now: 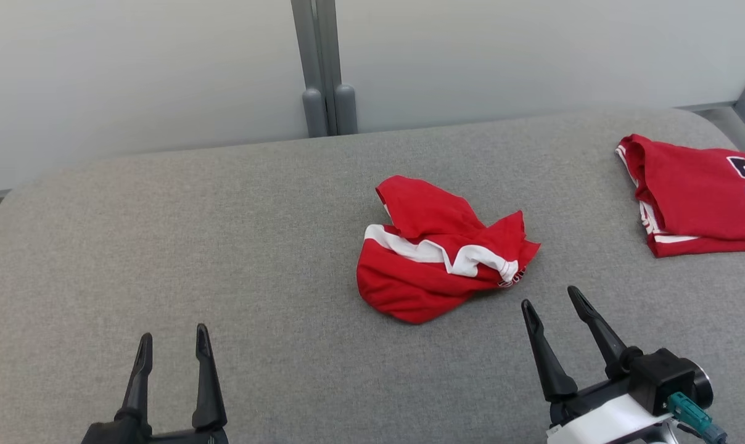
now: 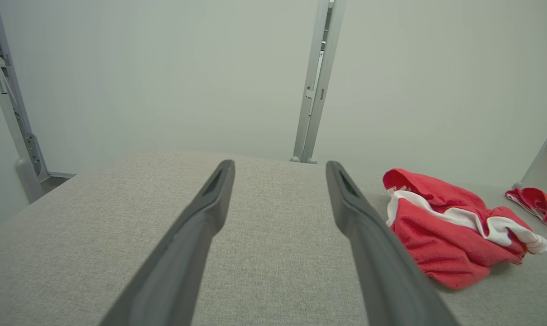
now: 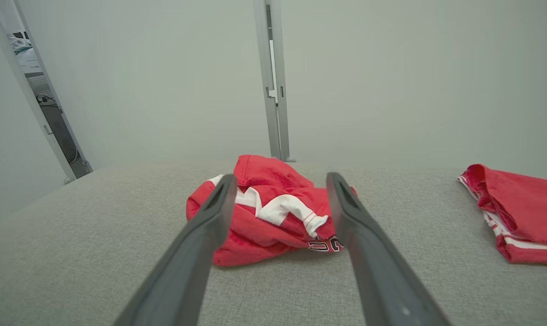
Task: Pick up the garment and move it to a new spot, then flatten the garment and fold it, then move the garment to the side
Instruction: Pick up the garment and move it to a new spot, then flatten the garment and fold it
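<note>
A: Where is the garment [image 1: 437, 253]?
B: Bunched on the table [image 1: 224, 246], a little right of its middle.
A: Anything else on it?
B: A folded shirt [image 1: 699, 197] at the far right, well apart from the garment.
A: And the grippers?
B: The left gripper [image 1: 174, 333] is at the near left; the right gripper [image 1: 549, 296] is at the near right, just before the garment, not touching it. A post [image 1: 326, 74] stands behind the table.
</note>
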Controlling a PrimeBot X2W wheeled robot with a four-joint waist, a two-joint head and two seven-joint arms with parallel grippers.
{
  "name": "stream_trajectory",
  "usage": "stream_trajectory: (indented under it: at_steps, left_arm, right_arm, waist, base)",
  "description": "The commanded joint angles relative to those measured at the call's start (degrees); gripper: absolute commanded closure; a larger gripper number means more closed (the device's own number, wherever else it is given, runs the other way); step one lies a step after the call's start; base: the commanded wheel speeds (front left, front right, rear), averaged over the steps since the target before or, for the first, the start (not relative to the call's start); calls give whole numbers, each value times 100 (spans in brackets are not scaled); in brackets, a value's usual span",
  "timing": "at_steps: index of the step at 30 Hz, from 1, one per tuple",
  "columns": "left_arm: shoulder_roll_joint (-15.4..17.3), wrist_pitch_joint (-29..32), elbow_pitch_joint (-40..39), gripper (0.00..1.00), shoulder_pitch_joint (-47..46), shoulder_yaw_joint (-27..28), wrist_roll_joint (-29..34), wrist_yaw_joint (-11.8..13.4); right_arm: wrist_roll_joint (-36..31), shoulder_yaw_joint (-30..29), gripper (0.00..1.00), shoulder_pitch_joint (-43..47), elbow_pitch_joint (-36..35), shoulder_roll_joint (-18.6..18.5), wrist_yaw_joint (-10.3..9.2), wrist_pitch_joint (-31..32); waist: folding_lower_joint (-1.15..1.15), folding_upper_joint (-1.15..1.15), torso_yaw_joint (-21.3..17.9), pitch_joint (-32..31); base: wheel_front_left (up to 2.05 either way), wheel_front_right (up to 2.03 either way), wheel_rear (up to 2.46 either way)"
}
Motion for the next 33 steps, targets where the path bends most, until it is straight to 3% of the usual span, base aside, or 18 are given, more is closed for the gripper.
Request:
stream_trajectory:
  at_steps: [1, 9, 33]
  left_arm:
    - [3, -15, -37, 0, 148, 33, 28, -10]
    - [0, -15, -77, 0, 383, 31, 113, -103]
    - [0, -16, -112, 0, 304, -66, 325, 46]
  right_arm:
    - [-56, -28, 0, 109, 26, 4, -11, -1]
    - [-80, -140, 0, 271, 80, 42, -12, -1]
    - [-76, -444, 0, 226, 179, 230, -12, -1]
  waist:
    - [0, 0, 73, -197]
    - [0, 0, 88, -271]
    - [0, 0, 132, -199]
  base:
    - [0, 0, 0]
    - [0, 0, 0]
    - [0, 0, 0]
